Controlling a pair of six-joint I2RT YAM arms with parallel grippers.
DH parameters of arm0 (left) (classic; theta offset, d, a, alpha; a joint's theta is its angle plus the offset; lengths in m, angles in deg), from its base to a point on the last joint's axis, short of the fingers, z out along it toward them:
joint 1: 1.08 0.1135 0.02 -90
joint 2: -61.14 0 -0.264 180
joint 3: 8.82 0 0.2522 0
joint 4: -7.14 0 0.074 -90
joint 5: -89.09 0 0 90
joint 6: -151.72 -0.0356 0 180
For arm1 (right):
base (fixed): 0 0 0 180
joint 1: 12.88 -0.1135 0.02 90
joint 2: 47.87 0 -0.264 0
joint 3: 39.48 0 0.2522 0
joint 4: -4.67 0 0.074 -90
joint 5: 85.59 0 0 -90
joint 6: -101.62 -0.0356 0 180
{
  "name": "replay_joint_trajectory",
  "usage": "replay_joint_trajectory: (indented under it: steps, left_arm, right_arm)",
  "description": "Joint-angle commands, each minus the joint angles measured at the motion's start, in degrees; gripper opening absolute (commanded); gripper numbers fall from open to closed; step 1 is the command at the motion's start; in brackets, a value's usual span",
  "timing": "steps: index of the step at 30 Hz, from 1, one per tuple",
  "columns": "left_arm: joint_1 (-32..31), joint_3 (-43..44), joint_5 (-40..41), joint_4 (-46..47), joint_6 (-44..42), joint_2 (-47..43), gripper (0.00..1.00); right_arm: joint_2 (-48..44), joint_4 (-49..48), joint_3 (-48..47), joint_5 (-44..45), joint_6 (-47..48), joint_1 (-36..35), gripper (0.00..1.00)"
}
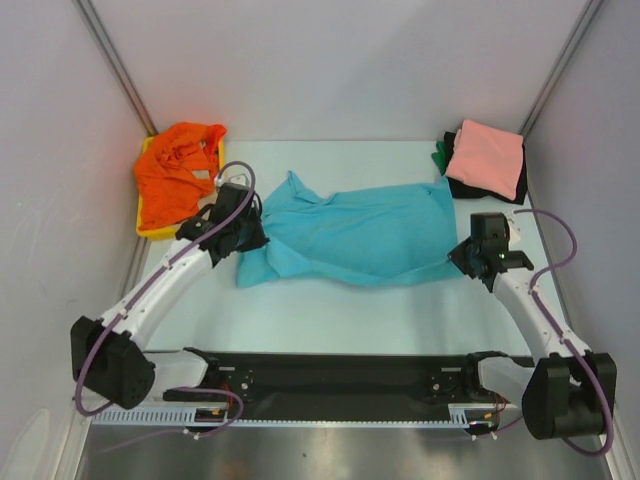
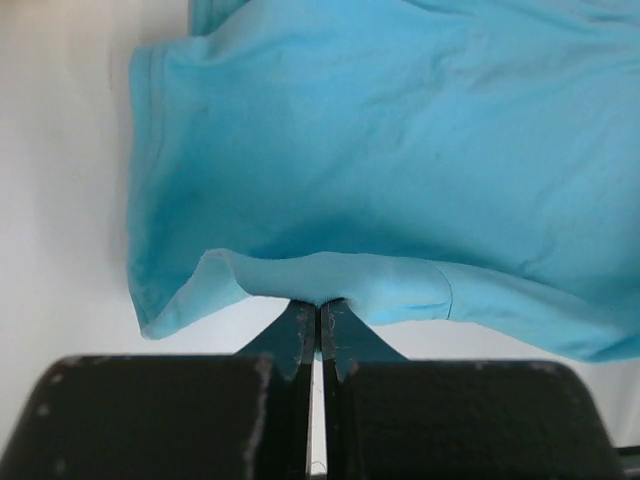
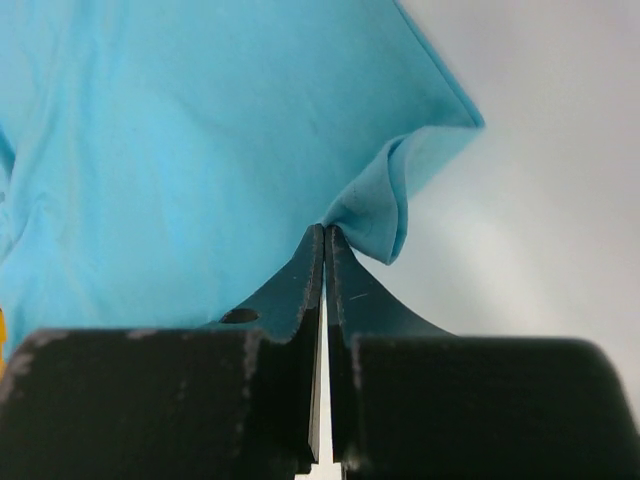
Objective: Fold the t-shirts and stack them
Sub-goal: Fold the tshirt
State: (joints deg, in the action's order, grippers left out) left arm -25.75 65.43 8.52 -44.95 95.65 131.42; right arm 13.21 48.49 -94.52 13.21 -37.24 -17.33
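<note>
On the table (image 1: pixel 340 320): both pincers pinch the turquoise t-shirt (image 1: pixel 350 235)

Across the middle of the table the turquoise t-shirt lies spread out and wrinkled, stretching from one arm to the other.

At its left end, the left pincer (image 1: pixel 243 240) is pressed together on the cloth. In the left wrist view, the fingers (image 2: pixel 300 335) meet with only a hairline gap between them. A fold of the shirt's edge rises from the table into their tips, and the cloth beyond it lies flat.

At the shirt's near right corner, the right pincer (image 1: pixel 463 258) is likewise closed on cloth. The right wrist view shows its fingers (image 3: pixel 350 295) pressed together at the tips. The corner of the shirt is bunched up and curled over where they grip it.

At the far left of the table, an orange t-shirt (image 1: pixel 175 170) sits crumpled in a yellow tray (image 1: pixel 150 232) and spills over its far rim. The tray is just beside the left pincer and the left arm's wrist.

In the far right corner, a folded pink t-shirt (image 1: pixel 487 157) lies on top of a black t-shirt (image 1: pixel 515 185). A bit of a green t-shirt (image 1: pixel 440 155) shows at the left side of that stack. The stack sits near the turquoise shirt's far right corner, apart from the right pincer.
</note>
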Motion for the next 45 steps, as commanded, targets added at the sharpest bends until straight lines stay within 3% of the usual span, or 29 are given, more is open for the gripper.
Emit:
replay_joint_trajectory:
  steps: [1, 15, 19, 21, 22, 23, 24, 25, 26, 28, 35, 40, 45]
  left_arm:
    - [2.3, 4.6, -3.1, 2.0, -3.0, 4.2, 0.00]
    - [7.3, 17.4, -0.5, -1.8, -5.4, 23.8, 0.00]
    - [10.0, 24.8, -2.3, -5.2, -6.2, 34.2, 0.08]
    - [11.4, 27.2, -4.0, -7.5, -6.2, 38.5, 0.31]
    - [11.6, 27.2, -5.5, -7.3, -6.2, 38.6, 0.45]
    - [11.5, 26.4, -5.6, -7.0, -6.0, 37.7, 0.57]
    - [11.3, 24.8, -5.5, -4.9, -5.5, 36.0, 0.76]
    - [11.1, 20.3, -5.5, -3.5, -5.0, 31.3, 0.83]
    - [11.0, 17.9, -6.0, -2.2, -4.5, 28.9, 0.90]
    - [11.0, 11.2, -6.0, 0.8, -3.7, 21.4, 0.91]
    - [11.0, -12.0, -8.2, 11.6, 2.2, 2.4, 0.91]
    - [11.0, -21.9, -8.5, 16.3, 4.6, -1.5, 0.91]
    - [11.0, -26.1, -7.8, 20.7, 6.6, -0.5, 0.91]
  right_arm:
    - [4.3, -4.4, -4.6, 1.7, 2.0, 0.5, 0.00]
    - [23.3, -9.0, -14.5, 2.8, 2.5, 1.6, 0.00]
    - [32.2, -7.0, -21.4, 1.6, 3.9, 2.3, 0.02]
    - [37.7, -6.6, -26.2, -2.9, 6.7, 3.6, 0.16]
    - [39.0, -6.0, -27.6, -3.8, 7.2, 4.0, 0.58]
    - [39.7, -5.6, -28.8, -4.5, 7.6, 5.7, 0.71]
    - [39.1, -5.7, -28.7, -5.2, 8.3, 6.4, 0.78]
    - [38.0, -6.2, -27.9, -5.1, 8.7, 6.6, 0.87]
    - [36.2, -7.7, -24.7, -4.5, 9.4, 7.0, 0.90]
    - [30.5, -10.0, -20.2, -5.1, 9.5, 7.5, 0.95]
    - [17.8, -15.7, -1.9, -12.3, 8.3, 10.5, 0.93]
    - [16.3, -16.7, 2.6, -14.8, 9.2, 11.1, 0.90]
    - [18.4, -17.8, 2.9, -15.6, 10.1, 11.9, 0.89]
